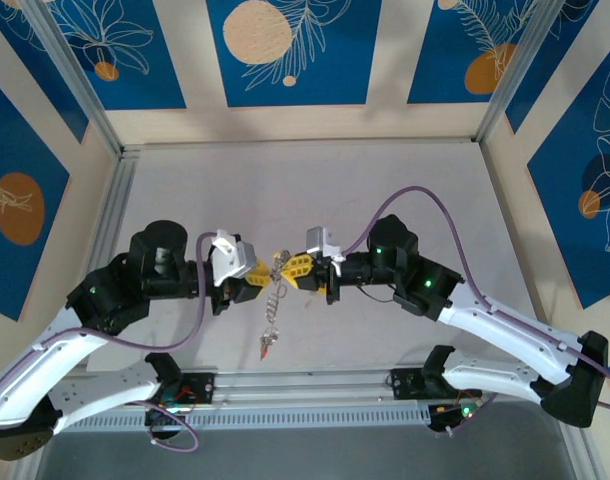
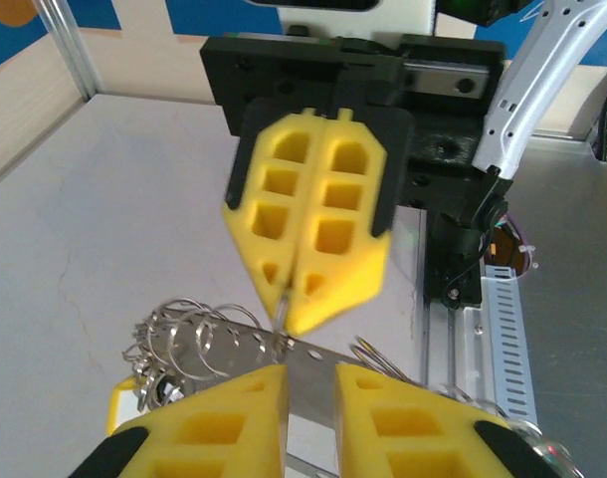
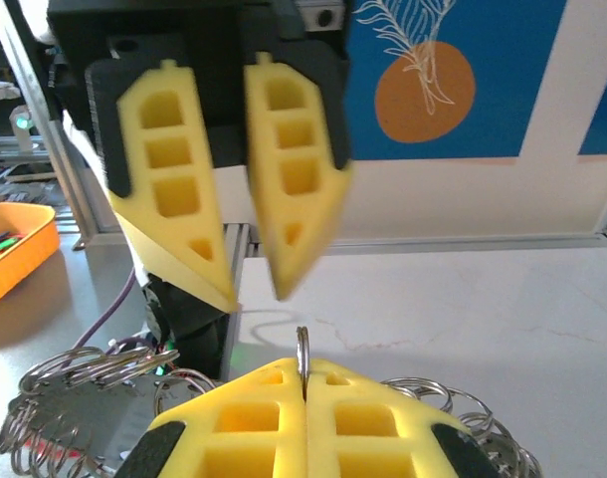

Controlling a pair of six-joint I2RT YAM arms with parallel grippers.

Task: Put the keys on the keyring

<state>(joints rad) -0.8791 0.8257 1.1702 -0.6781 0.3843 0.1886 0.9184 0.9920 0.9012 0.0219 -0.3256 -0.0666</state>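
Pale grey desk [image 1: 315,190] walled by blue floral panels [image 1: 285,50]; orange tray [image 3: 30,254] alongside, small contents indistinct; keys [image 1: 273,300] bunched mid-desk below keyring [image 3: 303,349], which is pinched in closed right fingers [image 3: 244,428]; left fingers [image 3: 174,189] narrowly parted, grip indiscernible.

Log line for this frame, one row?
left gripper open, facing right's tips | right gripper shut on ring | keys hanging below both

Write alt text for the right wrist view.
The right gripper, yellow-fingered at the bottom, is shut on a thin metal ring standing upright. The left gripper points its yellow fingers down toward it; bunches of wire rings flank it low down.
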